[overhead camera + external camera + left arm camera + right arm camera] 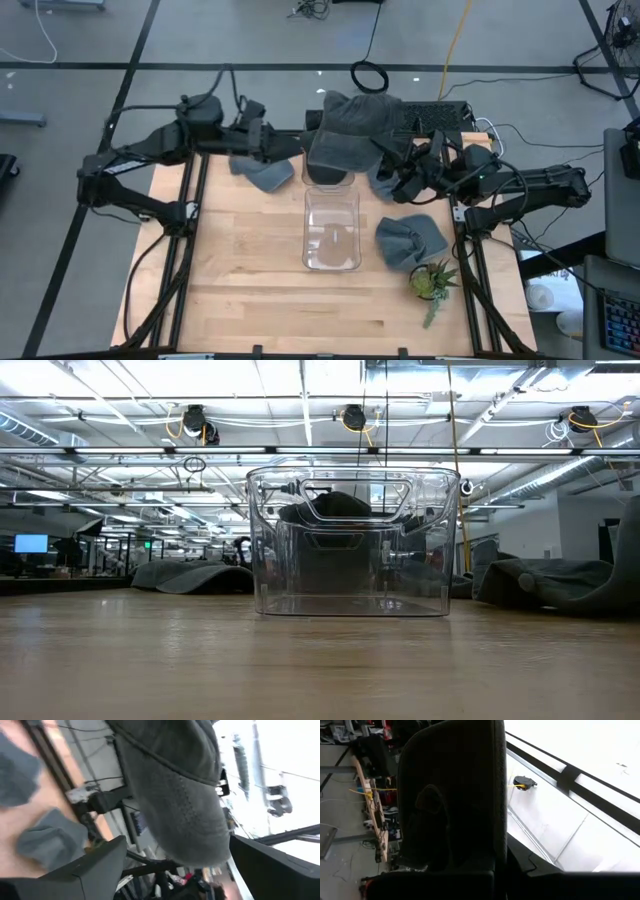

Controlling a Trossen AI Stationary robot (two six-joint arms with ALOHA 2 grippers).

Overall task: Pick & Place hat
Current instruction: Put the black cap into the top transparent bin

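Where the two arms meet at the far edge of the table (250, 300), a dark grey hat (345, 130) hangs between them, lifted above the far end of the clear bin (331, 228). It is soft, thick cloth, with a rounded crown and a stiff brim; the left wrist view shows a stitched seam along its rim and a fine ribbed weave (185, 795). The right gripper (395, 160) is closed on the hat's right side, and in its wrist view the dark cloth (450, 795) fills the space between its fingers. The left gripper (290, 145) reaches the hat's left side; its fingers are open, not clamped on the cloth. Three more grey hats lie on the table: one left of the bin's far end (262, 172), one to its right under the right arm (385, 185), one further forward right of the bin (410, 242). A small plant (433, 282) stands near the right front.
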